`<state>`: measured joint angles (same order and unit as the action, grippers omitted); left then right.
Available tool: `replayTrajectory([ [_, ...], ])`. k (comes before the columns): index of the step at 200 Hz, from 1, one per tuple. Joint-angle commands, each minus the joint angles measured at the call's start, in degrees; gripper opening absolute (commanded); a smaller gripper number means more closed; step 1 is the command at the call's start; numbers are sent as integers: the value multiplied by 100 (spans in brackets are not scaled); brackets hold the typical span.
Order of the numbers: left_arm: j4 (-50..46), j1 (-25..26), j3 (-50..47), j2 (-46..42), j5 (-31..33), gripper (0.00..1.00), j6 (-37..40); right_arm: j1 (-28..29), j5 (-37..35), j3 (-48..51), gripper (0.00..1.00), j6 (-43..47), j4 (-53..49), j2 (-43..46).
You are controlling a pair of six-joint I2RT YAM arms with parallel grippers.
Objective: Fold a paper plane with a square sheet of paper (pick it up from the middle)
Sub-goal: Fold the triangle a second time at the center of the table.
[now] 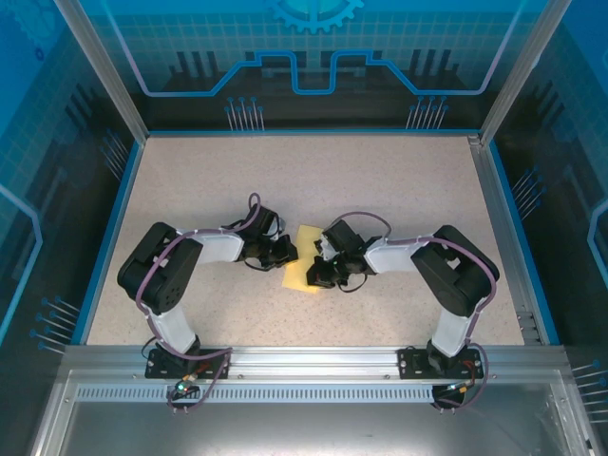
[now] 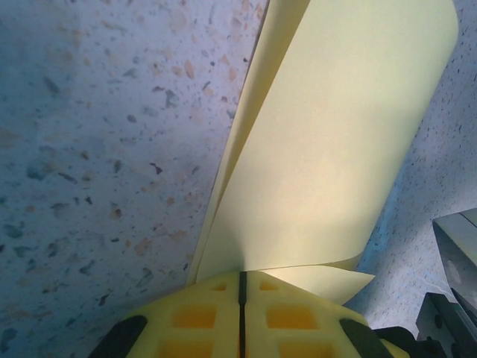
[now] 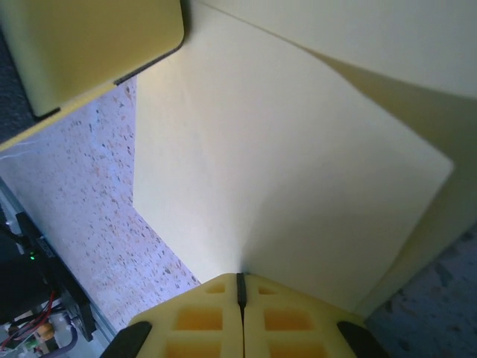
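- The square sheet of paper (image 1: 302, 255) is near the middle of the table (image 1: 408, 190), held between the two grippers
- The left gripper (image 1: 283, 251) has its fingers pressed together, pinching the sheet's left side; in the left wrist view the paper rises from the seam, bent over in two layers
- The right gripper (image 1: 323, 273) is likewise clamped on the sheet's right side, and the paper fans out from the seam
- From above both gripper heads cover much of the sheet, so its outline is hard to trace
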<state>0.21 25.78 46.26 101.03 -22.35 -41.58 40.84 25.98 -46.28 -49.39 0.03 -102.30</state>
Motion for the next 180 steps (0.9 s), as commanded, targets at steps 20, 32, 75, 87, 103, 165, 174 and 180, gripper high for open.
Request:
replayTrajectory([
  [20,-445,24,-3,278,406,7,115,7,162,553,5,-167,-157,179],
  [32,-446,24,-3,281,407,7,115,7,178,609,6,-143,-211,299],
  [75,-458,24,15,275,398,7,106,12,168,937,7,-176,-116,459],
  [87,-468,23,18,276,394,7,97,12,155,1023,7,-211,-41,484],
  [103,-464,22,30,259,382,7,98,-2,145,1063,7,-221,-28,586],
  [165,-473,50,33,28,254,9,72,-281,-631,637,22,68,-804,1299],
  [174,-476,50,54,-9,216,10,50,-375,-746,540,27,86,-836,1309],
  [180,-464,58,58,-39,191,10,41,-440,-806,489,29,90,-817,1303],
])
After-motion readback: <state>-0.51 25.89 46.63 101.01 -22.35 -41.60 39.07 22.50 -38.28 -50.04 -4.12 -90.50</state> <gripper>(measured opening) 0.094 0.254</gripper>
